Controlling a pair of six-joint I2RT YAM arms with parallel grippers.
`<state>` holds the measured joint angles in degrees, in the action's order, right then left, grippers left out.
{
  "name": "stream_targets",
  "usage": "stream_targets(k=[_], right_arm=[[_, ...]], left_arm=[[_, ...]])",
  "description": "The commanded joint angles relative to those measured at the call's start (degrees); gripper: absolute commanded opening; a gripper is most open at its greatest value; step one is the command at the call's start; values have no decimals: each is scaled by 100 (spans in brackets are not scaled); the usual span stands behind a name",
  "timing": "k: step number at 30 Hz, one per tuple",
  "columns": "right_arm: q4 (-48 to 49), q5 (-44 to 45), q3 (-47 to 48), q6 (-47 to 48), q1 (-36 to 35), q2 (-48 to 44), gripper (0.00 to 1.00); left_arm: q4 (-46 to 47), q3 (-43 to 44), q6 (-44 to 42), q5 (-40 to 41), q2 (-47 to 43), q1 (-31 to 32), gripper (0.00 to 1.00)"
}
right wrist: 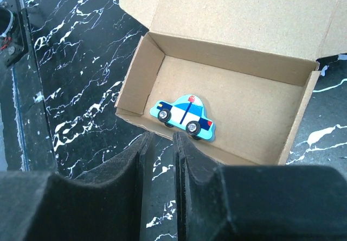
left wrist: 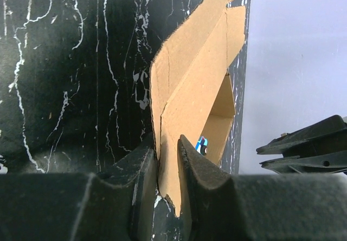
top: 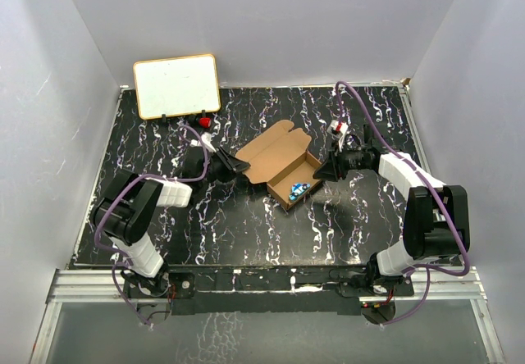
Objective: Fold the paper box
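- My left claw is closing on the paper box. A brown edge of its open lid runs up between the two pads, which stand on either side of it.
- My right claw has its pads nearly together, with only a thin slit between them. Nothing sits in that slit; the black, white-veined desk shows through it.
- The tips of my right claw stand just outside the box's long front wall, near a corner. Whether they touch the cardboard I cannot tell.
- The box sits in the middle of the desk, between my two claws. Its tray is folded up with all four walls standing, and its lid is open toward the far left.
- Inside the tray, close to the front wall, a small blue-and-white toy car lies flat.
- Farther off, at the far left edge of the desk, a white board with a tan frame stands propped, well apart from the box.
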<state>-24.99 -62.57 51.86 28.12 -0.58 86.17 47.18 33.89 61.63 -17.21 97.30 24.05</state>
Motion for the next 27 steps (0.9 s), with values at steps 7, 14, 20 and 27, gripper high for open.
stream_targets(k=[7, 14, 20, 27], right_arm=[[378, -251, 136, 29, 225, -322, 26], [1173, 287, 467, -448, 225, -665, 27], [2125, 234, 1240, -1969, 262, 76, 61], [1888, 443, 1899, -2237, 348, 761, 62]], left_arm=[[-113, 346, -308, -227, 33, -15, 13], [-816, 715, -1118, -294, -32, -15, 0], [-1459, 1067, -2257, -270, -208, -16, 0], [-2284, 1473, -3571, -224, -470, -15, 0]])
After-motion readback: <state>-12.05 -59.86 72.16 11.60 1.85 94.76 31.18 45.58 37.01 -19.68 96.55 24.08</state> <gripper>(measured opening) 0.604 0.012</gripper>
